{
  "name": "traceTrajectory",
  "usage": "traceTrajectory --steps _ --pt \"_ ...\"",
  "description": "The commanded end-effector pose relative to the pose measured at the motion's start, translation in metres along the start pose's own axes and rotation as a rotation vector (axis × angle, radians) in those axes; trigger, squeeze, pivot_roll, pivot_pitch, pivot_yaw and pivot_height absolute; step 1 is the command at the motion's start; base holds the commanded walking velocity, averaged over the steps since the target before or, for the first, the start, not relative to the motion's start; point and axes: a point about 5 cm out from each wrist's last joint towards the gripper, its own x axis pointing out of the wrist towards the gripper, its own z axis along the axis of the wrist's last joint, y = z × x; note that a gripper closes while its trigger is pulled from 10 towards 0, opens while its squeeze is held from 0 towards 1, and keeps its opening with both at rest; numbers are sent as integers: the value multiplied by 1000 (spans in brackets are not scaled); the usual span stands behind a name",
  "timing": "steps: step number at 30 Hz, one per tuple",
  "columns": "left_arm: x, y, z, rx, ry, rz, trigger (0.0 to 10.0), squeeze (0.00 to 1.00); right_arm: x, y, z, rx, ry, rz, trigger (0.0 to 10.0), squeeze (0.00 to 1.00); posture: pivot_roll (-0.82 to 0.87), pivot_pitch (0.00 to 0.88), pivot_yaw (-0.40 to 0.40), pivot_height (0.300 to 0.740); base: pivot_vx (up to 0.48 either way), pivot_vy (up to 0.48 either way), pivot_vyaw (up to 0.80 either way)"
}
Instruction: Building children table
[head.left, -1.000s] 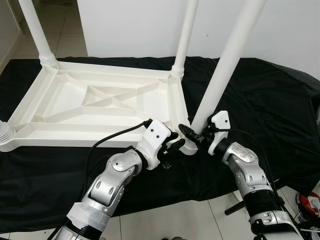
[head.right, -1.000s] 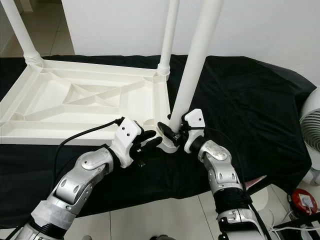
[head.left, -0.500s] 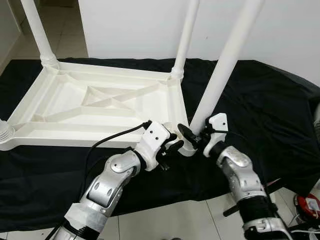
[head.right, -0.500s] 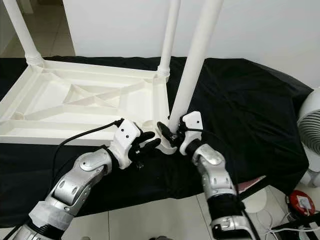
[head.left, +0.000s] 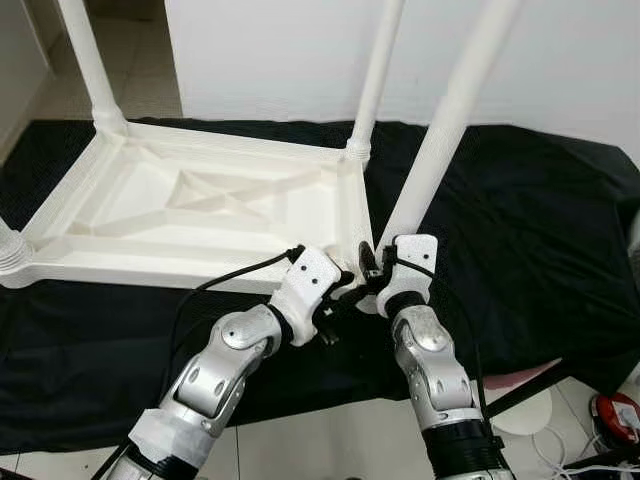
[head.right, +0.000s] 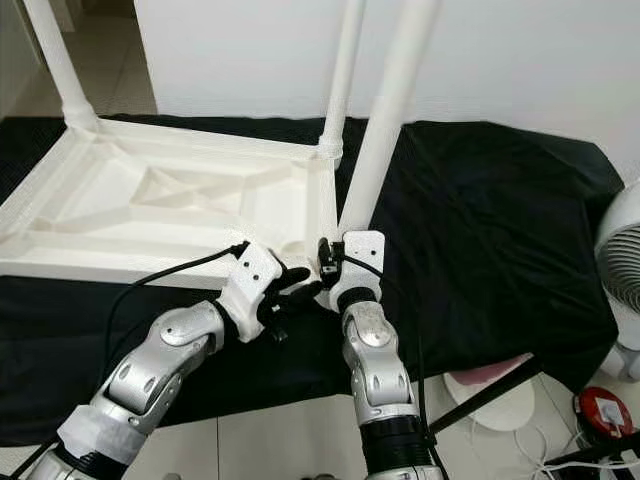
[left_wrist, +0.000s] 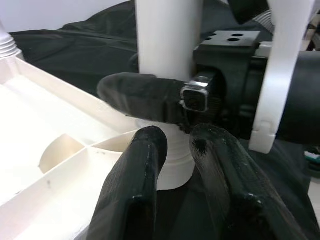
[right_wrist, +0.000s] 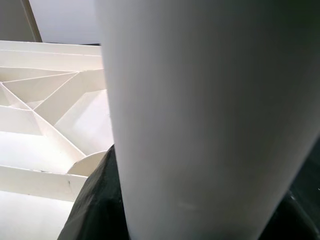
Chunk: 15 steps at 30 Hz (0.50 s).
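From the eye views, the upturned table top (head.left: 200, 215) lies on a black cloth (head.left: 520, 220); the right end effector (head.left: 372, 277) is clamped on the near-corner leg (head.left: 440, 140) — seating it is likely the step. Left wrist view: the left end effector (left_wrist: 175, 165) hovers apart beside the socket; next, probably twisting the leg home. No writing legible

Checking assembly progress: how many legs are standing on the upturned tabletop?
4: far-left leg, far-right leg, near-right leg at both tools, and a near-left leg, mostly cut off at the frame edge.
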Motion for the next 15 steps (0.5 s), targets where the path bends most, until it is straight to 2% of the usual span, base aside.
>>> traceTrajectory --steps 1,3,4,5,6,14,15 --pt "2 -6 -3 0 7 -60 10000 0 -5 0 -4 6 17 4 10000 0 59 13 -92 740 0 0 0" --pt "2 -6 -3 2 8 -62 10000 0 -6 -3 -4 22 12 5 10000 0 59 13 -92 740 0 0 0" --pt "2 -5 -3 1 8 -60 10000 0 -6 -3 -2 36 8 15 10000 267 60 13 -93 740 0 0 0" --pt "2 -5 -3 1 8 -60 10000 0 -6 -3 -2 36 8 15 10000 267 60 13 -93 740 0 0 0" --pt "2 -5 -3 1 7 -58 10000 0 -6 -4 0 36 -1 19 10000 1000 60 14 -94 740 0 0 0" --pt "0 -7 -3 -3 7 -54 10000 0 -10 -18 5 26 -29 20 10000 1000 61 19 -99 740 0 0 0" --pt "0 -6 -4 -3 8 -53 10000 0 -10 -26 6 20 -31 38 10000 1000 62 21 -99 740 0 0 0"
